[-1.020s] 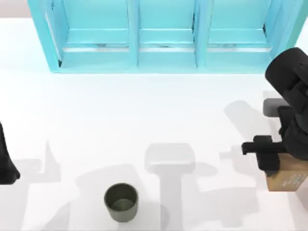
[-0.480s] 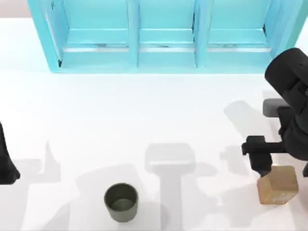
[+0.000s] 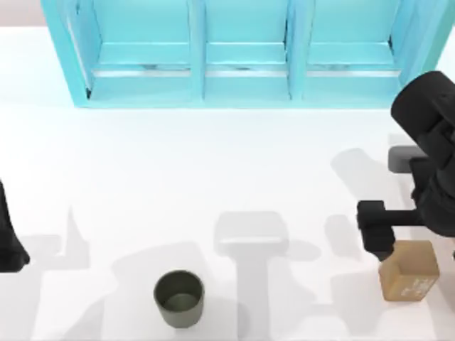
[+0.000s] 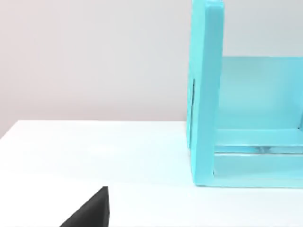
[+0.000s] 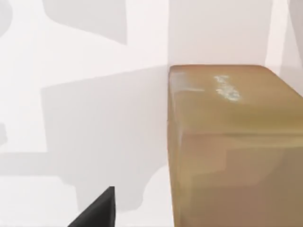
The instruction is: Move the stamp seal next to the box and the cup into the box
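Note:
The tan wooden stamp seal (image 3: pixel 409 271) stands on the table at the front right, whitish markings on its side. My right gripper (image 3: pixel 418 243) hovers over it, open. One dark finger (image 3: pixel 379 238) sits just left of the block with a gap between them. In the right wrist view the stamp seal (image 5: pixel 232 146) looms close, apart from the fingertip (image 5: pixel 97 212). The dark olive cup (image 3: pixel 179 298) stands upright at the front, left of centre, far from both grippers. The box is at the back of the table. My left gripper (image 3: pixel 8 245) is parked at the left edge.
The big turquoise box runs along the back of the table, and its end wall (image 4: pixel 206 94) shows in the left wrist view. White tabletop lies between the cup and the stamp seal.
The right gripper's visible finger slid outward to the left. The stamp seal shifted left from under the gripper and turned a little; more of its top shows now. The left arm and the cup stayed still.

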